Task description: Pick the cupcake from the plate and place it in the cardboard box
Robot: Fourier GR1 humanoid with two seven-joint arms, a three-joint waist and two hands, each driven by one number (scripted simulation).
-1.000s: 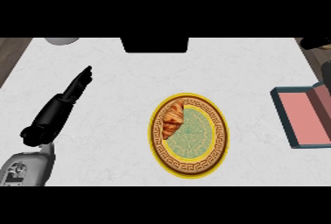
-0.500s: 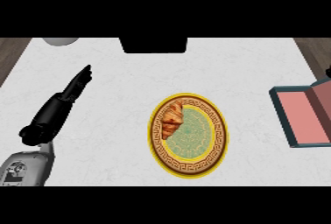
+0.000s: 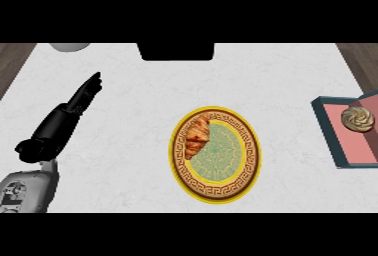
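We see the swirl-topped cupcake (image 3: pixel 359 119) already inside the teal-rimmed pink box (image 3: pixel 329 134), right of the gold-rimmed round plate (image 3: pixel 251 150). It looks light and soft, best held by its base. Our black left hand (image 3: pixel 80 97) lies left of the plate, fingers straight, holding nothing.

Kitchen setting: white marbled counter (image 3: pixel 148 125), ornate plate (image 3: pixel 251 150) carrying a croissant (image 3: pixel 196 137), wood floor (image 3: pixel 15 55) far left.

One plate (image 3: pixel 215 192), one croissant (image 3: pixel 196 137), one cupcake (image 3: pixel 358 119), one box (image 3: pixel 341 139), possibly one bowl (image 3: pixel 70 46) at top edge.
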